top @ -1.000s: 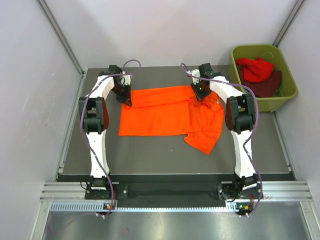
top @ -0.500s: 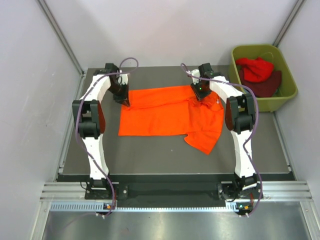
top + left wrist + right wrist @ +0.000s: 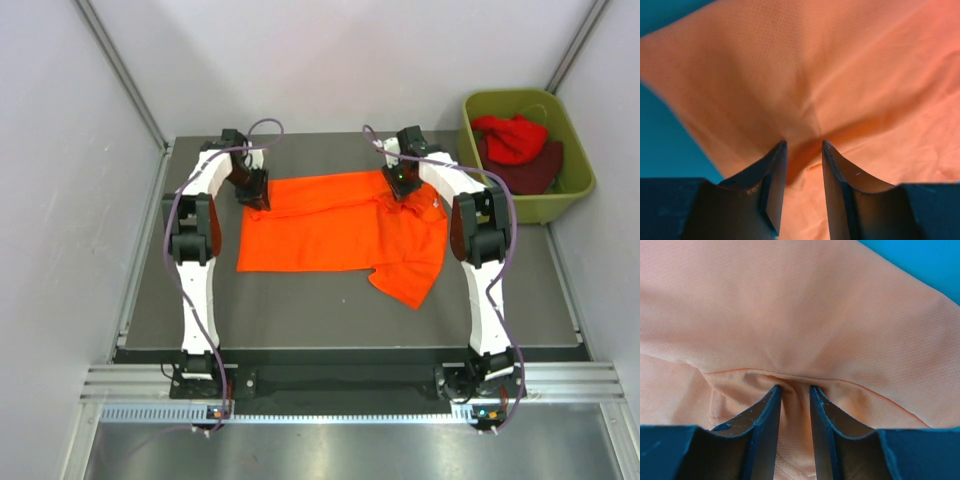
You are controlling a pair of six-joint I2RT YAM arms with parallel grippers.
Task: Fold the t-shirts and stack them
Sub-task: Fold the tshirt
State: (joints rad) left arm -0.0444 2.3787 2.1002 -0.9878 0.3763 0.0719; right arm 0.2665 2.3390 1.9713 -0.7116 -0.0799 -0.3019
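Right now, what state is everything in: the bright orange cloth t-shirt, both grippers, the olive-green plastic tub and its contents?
Bright orange cloth t-shirt: spread flat, partly folded, right end rumpled.
Left gripper: open over the shirt's corner.
Right gripper: part open on the shirt.
Olive-green plastic tub: upright, holding clothes.
Red cloth t-shirt: crumpled in the tub.
Dark maroon cloth t-shirt: crumpled, partly under it.

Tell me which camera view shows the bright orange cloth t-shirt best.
The top external view: the whole bright orange cloth t-shirt lies spread out there, outline visible. Both wrist views show only a close patch of its fabric, never its shape.
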